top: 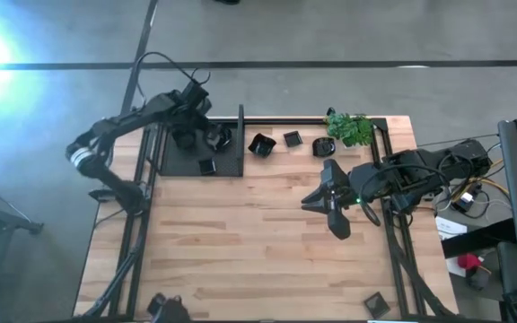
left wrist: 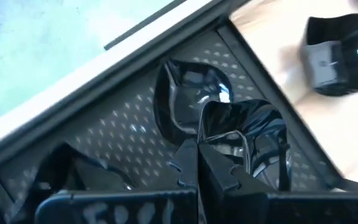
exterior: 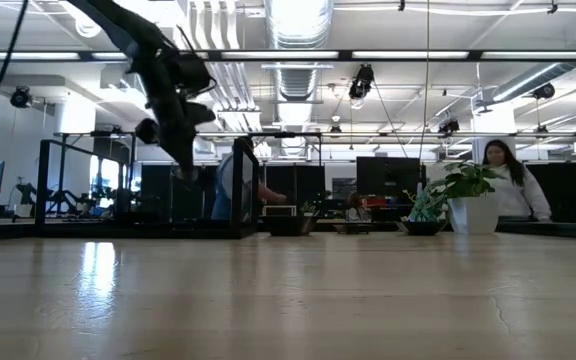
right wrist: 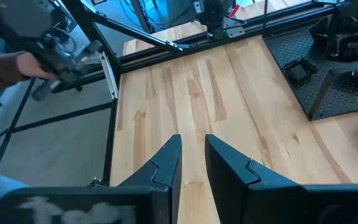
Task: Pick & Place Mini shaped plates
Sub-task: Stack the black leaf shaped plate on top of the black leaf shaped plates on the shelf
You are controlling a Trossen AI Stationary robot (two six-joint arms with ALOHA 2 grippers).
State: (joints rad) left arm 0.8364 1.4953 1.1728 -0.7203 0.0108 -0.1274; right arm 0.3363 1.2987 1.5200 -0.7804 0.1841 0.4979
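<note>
My left gripper (top: 206, 137) reaches over the black perforated tray (top: 182, 160) at the table's far left. It is shut on a glossy black mini plate (left wrist: 253, 140). A second mini plate (left wrist: 188, 93) lies on the tray just beyond it, and a small square one (top: 206, 166) lies near the tray's front edge. Three more mini plates (top: 260, 144), (top: 292, 138), (top: 323, 146) rest on the wood along the far edge. My right gripper (right wrist: 193, 162) hovers open over the table's right half, with nothing between its fingers. My left gripper pinches the plate's upright rim (left wrist: 199, 138) between its two shut fingers. They slant down from above. The plate sits tilted in front of the fingertips, over the tray. I cannot tell whether its lower edge touches the tray.
A small green plant (top: 350, 128) stands at the far right, by the plates. The tray has a raised frame bar (top: 240, 139) on its right side. Two dark objects (top: 164, 305), (top: 375, 303) sit at the near edge. A person's hand (right wrist: 17, 65) holds a dark device off the near left corner.
</note>
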